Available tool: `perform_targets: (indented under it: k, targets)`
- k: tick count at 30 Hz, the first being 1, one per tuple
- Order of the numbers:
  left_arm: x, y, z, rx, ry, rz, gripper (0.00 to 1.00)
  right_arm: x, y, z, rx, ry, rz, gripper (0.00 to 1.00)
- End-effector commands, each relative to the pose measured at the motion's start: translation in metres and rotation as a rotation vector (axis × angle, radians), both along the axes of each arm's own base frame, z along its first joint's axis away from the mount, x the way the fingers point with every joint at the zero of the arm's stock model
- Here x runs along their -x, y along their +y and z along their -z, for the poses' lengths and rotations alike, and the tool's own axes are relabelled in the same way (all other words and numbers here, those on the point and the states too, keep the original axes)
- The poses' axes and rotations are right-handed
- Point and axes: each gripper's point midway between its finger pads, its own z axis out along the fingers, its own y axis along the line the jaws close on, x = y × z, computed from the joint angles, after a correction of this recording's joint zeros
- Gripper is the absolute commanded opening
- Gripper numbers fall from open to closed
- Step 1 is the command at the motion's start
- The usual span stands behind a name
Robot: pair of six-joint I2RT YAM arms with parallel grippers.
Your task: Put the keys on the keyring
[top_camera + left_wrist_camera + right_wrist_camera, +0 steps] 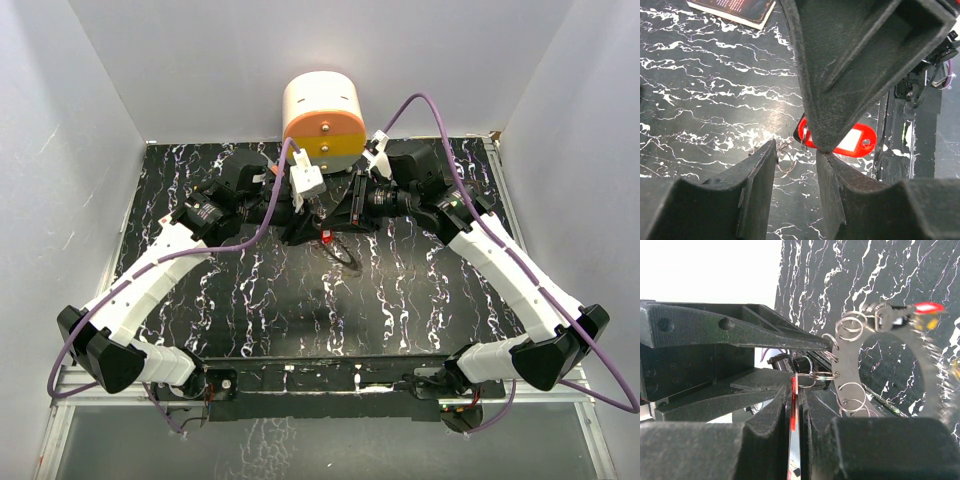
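— Right wrist view: what did the right claw [796, 390] have?
— Its fingers were pinched tight on a red key [792, 410], edge-on; the keyring [846, 365] sat just beyond its tips, wire loops [852, 405] along it.
— And the left claw [796, 150]?
— Fingers parted, gripping nothing I could see; that key lay just ahead.

Bright even light, glare on glossy table [775, 117], near foregrounds blurred, wall [710, 270] seemingly overexposed

A cream-and-orange round drawer unit [322, 122] stands at top centre on the black white-veined table [260, 300]. A dark book's [737, 7] corner shows upper left in the left wrist view.
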Motion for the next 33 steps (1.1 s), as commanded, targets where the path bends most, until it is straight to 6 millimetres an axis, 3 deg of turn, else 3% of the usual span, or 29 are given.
perform_targets:
  k: [1,11,24,33]
  targets:
    - [0.0198,-0.0051,-0.0254,0.076,-0.027,0.092,0.36,-0.0008,0.0068,-0.0375,-0.108,-0.094,-0.017,0.08]
    - [0.0225,-0.0101,-0.0255,0.092,-0.009,0.122,0.25,0.0013,0.0069,-0.0428,-0.123,-0.097,-0.021,0.08]
    - [0.0241,-0.0079,-0.0207,0.08,-0.003,0.12,0.01,0.0019,0.0054,-0.0459,-0.127,-0.105,-0.016,0.08]
    - [0.0268,-0.0059,-0.0207,0.079,-0.007,0.125,0.0,0.0036,0.0029,-0.0457,-0.124,-0.114,-0.01,0.08]
